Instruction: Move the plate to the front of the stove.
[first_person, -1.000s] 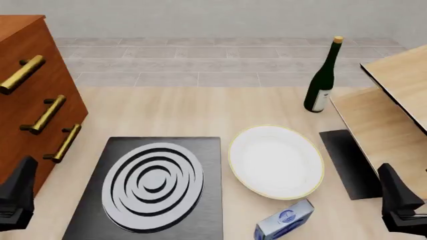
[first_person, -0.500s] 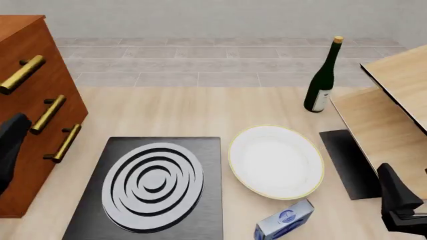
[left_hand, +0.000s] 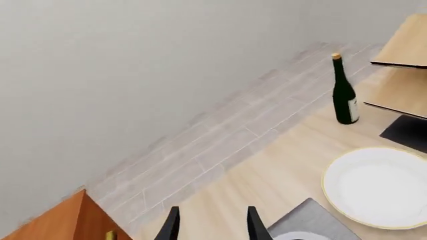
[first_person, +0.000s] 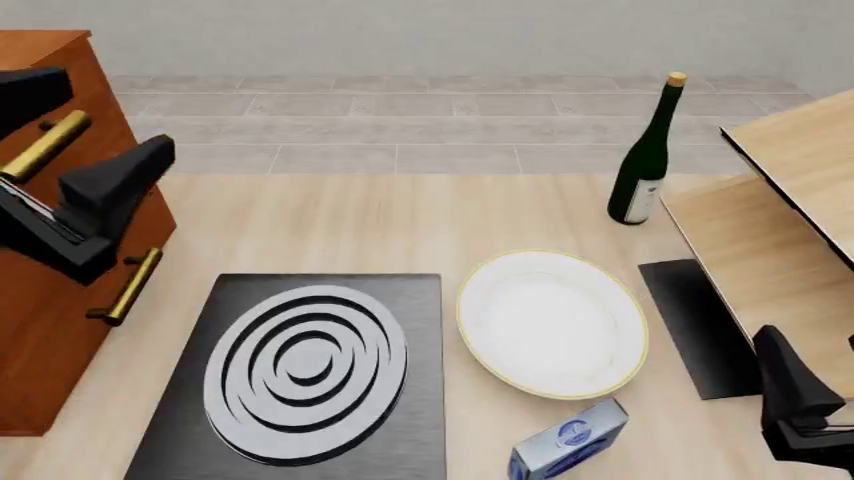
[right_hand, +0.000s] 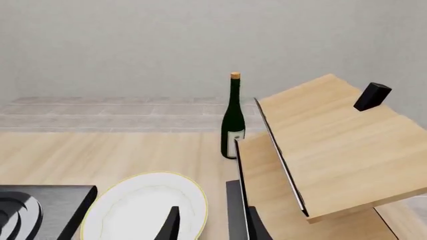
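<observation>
Plate (first_person: 553, 322) flat on bench (first_person: 360, 225), just right of stove (first_person: 304, 372), near small blue box (first_person: 569, 441). Looks stiff, smooth, probably slippery and breakable; shallow, so best taken at thin yellow rim, one finger under edge.

Left claw (first_person: 83, 200) raised by wooden drawer chest (first_person: 54, 290), fingers spread, empty, touching nothing. Right claw (right_hand: 208, 223) low at near right edge, fingers parted, empty, pointing over plate toward green bottle (first_person: 647, 155).
</observation>
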